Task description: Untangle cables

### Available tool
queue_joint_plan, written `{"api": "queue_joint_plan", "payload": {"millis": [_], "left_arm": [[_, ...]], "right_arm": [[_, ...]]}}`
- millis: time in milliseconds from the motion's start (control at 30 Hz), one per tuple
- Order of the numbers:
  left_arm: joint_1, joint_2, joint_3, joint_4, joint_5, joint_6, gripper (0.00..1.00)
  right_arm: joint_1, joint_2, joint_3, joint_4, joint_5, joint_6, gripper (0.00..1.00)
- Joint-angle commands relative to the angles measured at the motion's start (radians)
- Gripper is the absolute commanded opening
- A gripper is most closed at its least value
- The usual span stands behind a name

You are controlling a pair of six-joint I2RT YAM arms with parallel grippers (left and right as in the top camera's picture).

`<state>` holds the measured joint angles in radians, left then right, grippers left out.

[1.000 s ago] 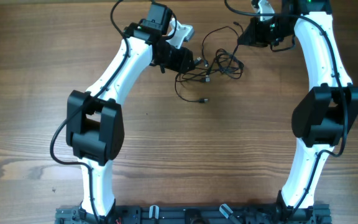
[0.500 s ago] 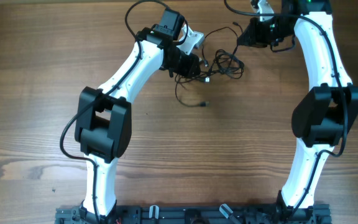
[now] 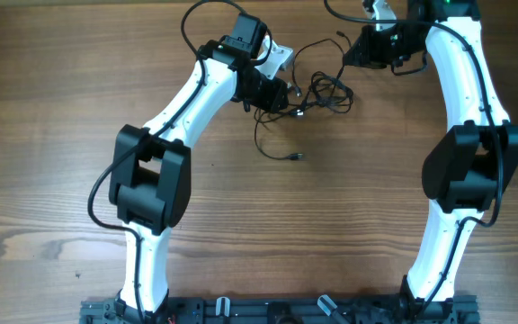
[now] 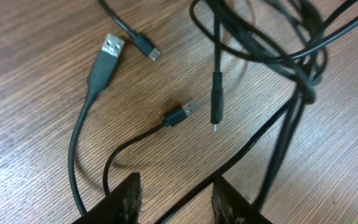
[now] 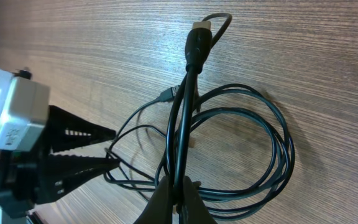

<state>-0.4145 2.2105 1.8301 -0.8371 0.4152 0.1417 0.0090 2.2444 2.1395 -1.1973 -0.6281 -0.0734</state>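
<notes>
Fingers of the right gripper (image 5: pixel 178 194) are pressed together on the cables (image 5: pixel 180 112). Black strands run from between the tips straight ahead to a large gold-tipped plug (image 5: pixel 197 40) held up above the wood. A round coil of thin wire hangs just to one side of these fingertips, above the surface.

The left gripper (image 4: pixel 179 196) stands with its fingers apart. One thin strand passes through the gap without either pad visibly touching it. Ahead of these fingers four loose ends rest on the board:
- a flat silver USB plug (image 4: pixel 107 53)
- a small plug (image 4: pixel 148 51) beside it
- a short plug (image 4: pixel 182 114) nearest the fingertips
- a slim barrel plug (image 4: pixel 216 99)

The knotted part of the bundle sits further ahead and to the side of the gap.

From overhead the tangle (image 3: pixel 326 90) lies between the two grippers, touching both. One strand trails out of it to a plug end (image 3: pixel 293 157) on the base side of the left gripper (image 3: pixel 281 94).

The surface is a brown wood-grain table (image 3: pixel 61 135) with an even finish, and it fills every view. A dark rail (image 3: pixel 259 310) runs along the edge where both arms are mounted.
</notes>
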Motion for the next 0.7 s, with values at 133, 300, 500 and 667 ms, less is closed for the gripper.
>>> {"api": "queue_joint_plan", "payload": {"millis": [133,300,500,667], "left_arm": [[-0.024,0.061,0.002,-0.039,0.082,0.1,0.29],[-0.04,0.061,0.002,-0.064,0.089,0.169,0.27],[-0.04,0.061,0.002,-0.042,0.019,0.118,0.08],[-0.038,0.061,0.002,-0.013,-0.138,0.031,0.04]], "right_arm": [[0.0,-0.008,-0.006,0.0,-0.029,-0.019,0.05],[0.0,-0.008,-0.006,-0.001,-0.029,-0.024,0.05],[0.0,-0.008,-0.006,-0.001,-0.029,-0.024,0.05],[0.0,-0.008,-0.006,-0.001,-0.028,-0.024,0.04]]}}
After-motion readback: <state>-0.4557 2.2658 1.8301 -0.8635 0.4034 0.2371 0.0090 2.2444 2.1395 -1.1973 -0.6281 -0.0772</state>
